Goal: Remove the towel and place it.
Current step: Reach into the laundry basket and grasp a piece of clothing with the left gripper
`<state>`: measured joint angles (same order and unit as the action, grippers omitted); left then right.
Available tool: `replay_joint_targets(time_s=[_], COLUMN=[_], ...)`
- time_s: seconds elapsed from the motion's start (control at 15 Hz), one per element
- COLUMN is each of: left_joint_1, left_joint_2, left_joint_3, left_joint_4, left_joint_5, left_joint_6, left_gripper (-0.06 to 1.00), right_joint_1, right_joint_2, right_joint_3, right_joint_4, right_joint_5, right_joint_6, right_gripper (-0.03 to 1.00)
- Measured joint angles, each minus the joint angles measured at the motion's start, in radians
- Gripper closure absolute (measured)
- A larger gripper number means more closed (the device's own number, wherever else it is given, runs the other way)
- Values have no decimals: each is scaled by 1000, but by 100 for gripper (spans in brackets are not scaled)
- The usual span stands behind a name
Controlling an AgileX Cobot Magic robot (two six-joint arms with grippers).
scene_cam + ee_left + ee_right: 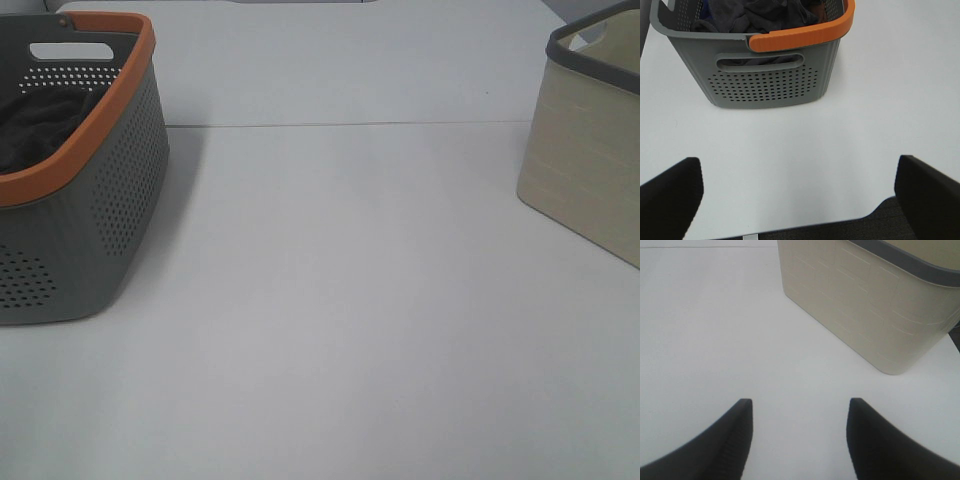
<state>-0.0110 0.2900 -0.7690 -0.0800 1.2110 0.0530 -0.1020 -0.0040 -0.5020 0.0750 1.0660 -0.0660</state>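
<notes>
Currently, the dark grey towel [40, 125] lies crumpled inside the grey basket [120, 200] with an orange rim, at the left of the white table [350, 330]. The left gripper [797, 165] hangs near that basket, spread wide and empty. The right gripper [800, 402], parted and holding nothing, hovers near the beige basket [590, 180].

The left claw [797, 167] has two matte black fingers [670, 200] with broad, blunt, blocky ends. The right claw [800, 402] has dark fingers [730, 440] that taper to rounded tips, with faint ribbing on the inner face.
</notes>
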Motion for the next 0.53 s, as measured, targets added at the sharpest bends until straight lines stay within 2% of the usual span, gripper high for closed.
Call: replay_joint_targets(time_s=[0.2, 0.27, 0.53], left_joint_1=[0, 0, 0], left_joint_2=[197, 220, 412], left_joint_3=[-167, -185, -344], left_joint_4=[0, 0, 12], left_joint_5=[3, 3, 6], left_joint_6=[13, 26, 143], left_gripper=[-4, -4, -4], right_joint_1=[0, 0, 0], right_joint_2=[0, 0, 0], right_joint_3=[0, 0, 0], right_joint_4=[0, 0, 0], right_joint_5=[0, 0, 0], right_joint_6=[0, 0, 0], right_gripper=[47, 47, 47])
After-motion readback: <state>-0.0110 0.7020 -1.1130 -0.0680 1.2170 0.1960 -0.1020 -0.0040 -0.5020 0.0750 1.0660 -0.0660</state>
